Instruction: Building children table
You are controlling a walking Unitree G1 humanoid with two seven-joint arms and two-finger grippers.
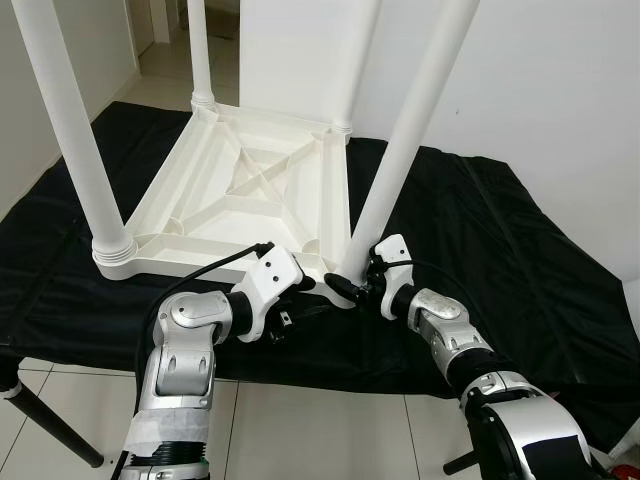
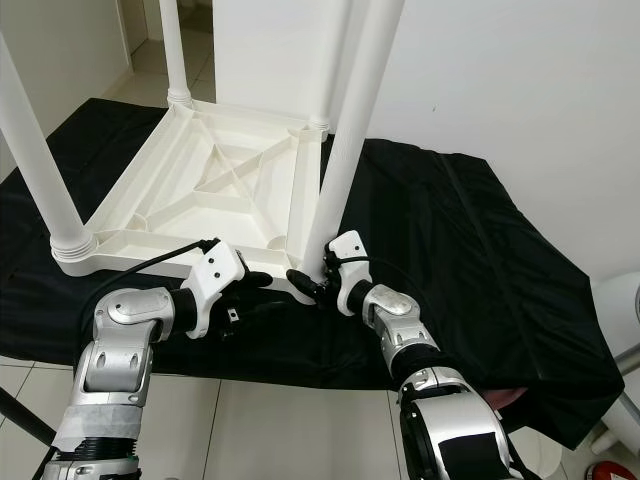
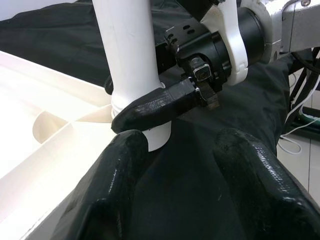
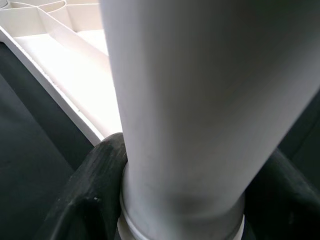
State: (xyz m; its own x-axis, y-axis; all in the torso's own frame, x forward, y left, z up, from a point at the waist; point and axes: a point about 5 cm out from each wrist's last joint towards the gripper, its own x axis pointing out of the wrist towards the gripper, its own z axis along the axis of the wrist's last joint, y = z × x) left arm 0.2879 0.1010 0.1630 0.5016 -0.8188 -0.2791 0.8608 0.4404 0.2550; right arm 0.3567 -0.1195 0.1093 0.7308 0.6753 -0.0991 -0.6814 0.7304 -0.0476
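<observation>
Left eye view: the white table top (image 1: 240,195) lies upside down on a surface draped in black cloth (image 1: 480,250), with legs standing up from its corners; the step in hand looks like seating the near-right leg (image 1: 400,150) in its corner socket; the right end effector (image 1: 352,288) sits at the foot of that leg, and the left end effector (image 1: 300,300) reaches in from the other side, just beside the same corner; the next move probably calls for a steady twist or push of the leg into the socket while the top is kept from sliding.

Right eye view: the same corner, with the right end effector (image 2: 312,283) against the leg's base (image 2: 322,262) and the left arm's white wrist housing (image 2: 215,275) close to the table top's rim.

Left wrist view: the left end effector (image 3: 180,165) is spread, its two black fingers (image 3: 120,165) apart over the cloth with nothing between them; the leg's foot (image 3: 135,75) stands just ahead of them; one finger of the right end effector (image 3: 155,107) presses across the leg near the collar.

Right wrist view: the leg (image 4: 200,110) stands between the right end effector's fingers (image 4: 100,185), one on each side, pinching it just above the collar; the ribbed underside of the table top (image 4: 65,45) lies beyond.
</observation>
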